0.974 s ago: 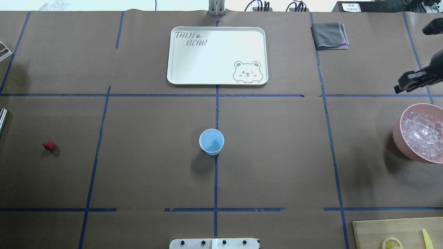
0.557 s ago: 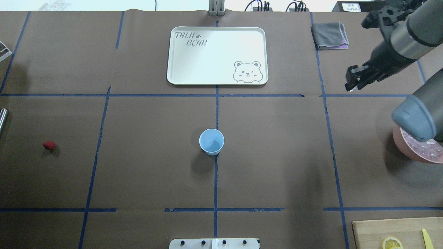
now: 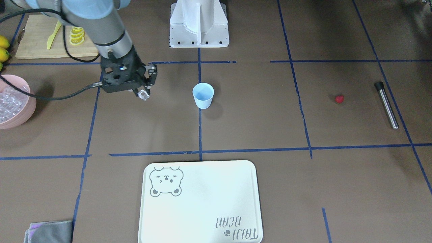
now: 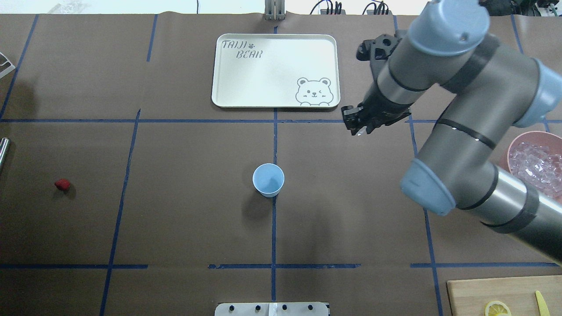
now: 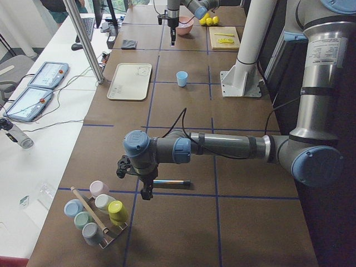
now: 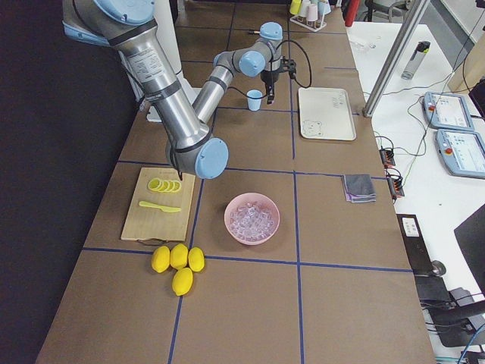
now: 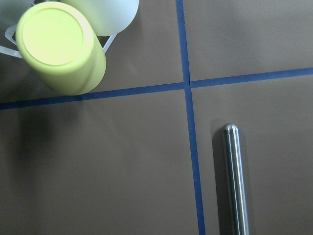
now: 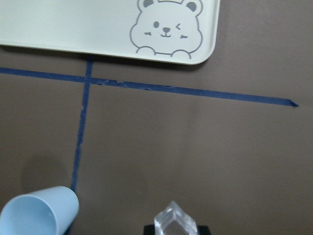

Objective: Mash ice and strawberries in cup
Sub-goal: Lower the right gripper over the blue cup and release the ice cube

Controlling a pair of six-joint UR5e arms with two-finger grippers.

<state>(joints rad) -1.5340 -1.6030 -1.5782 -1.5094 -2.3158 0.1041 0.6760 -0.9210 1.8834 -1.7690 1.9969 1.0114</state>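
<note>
The pale-blue cup (image 4: 268,179) stands upright at the table's middle and looks empty (image 3: 203,95). My right gripper (image 4: 356,127) hangs above the table to the cup's right and farther back, shut on a clear ice cube (image 3: 143,95). The right wrist view has that cube (image 8: 175,225) at its bottom edge and the cup (image 8: 38,213) at lower left. More ice fills the pink bowl (image 4: 527,134) at the far right. The red strawberry (image 4: 62,184) lies far left on the paper. My left gripper (image 5: 146,192) shows only in the exterior left view, over a steel rod (image 5: 169,182); it is empty, but I cannot tell whether it is open or shut.
A cream bear tray (image 4: 272,74) lies behind the cup. The steel rod (image 3: 386,105) rests beyond the strawberry. A cutting board (image 3: 37,40) with lemon slices and a yellow knife sits near the robot's right. A rack of coloured cups (image 5: 97,214) stands by the left arm.
My right arm has swung in from the table's right edge, past the pink bowl, leftward toward the cup with the ice cube between its fingers. Cup and strawberry have not moved.
</note>
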